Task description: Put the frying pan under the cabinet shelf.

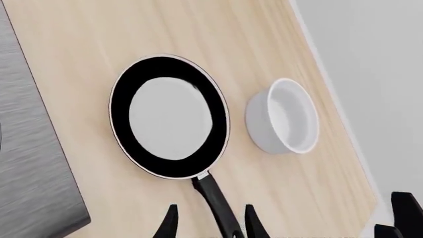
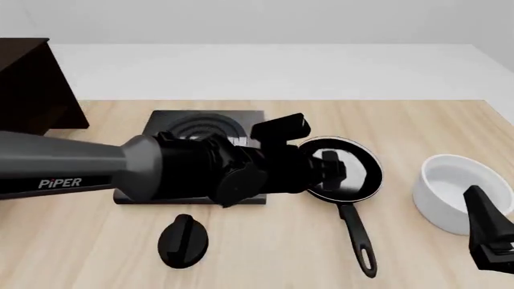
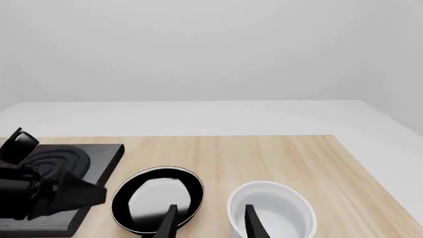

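My right jaws (image 3: 208, 220) hang parted and empty short of the white bowl (image 2: 454, 191). My left jaws (image 1: 210, 222) straddle the frying pan (image 2: 343, 174) handle, apart, not touching it — the pan rests on the surface beside the stove plate (image 2: 197, 127). The cabinet shelf (image 2: 32, 84) stands far left.

My left gripper (image 2: 331, 170) hangs over the pan (image 2: 353, 180), stove (image 2: 173, 123) to its left (cabinet (image 2: 32, 84) beyond), bowl (image 2: 449, 192) right.
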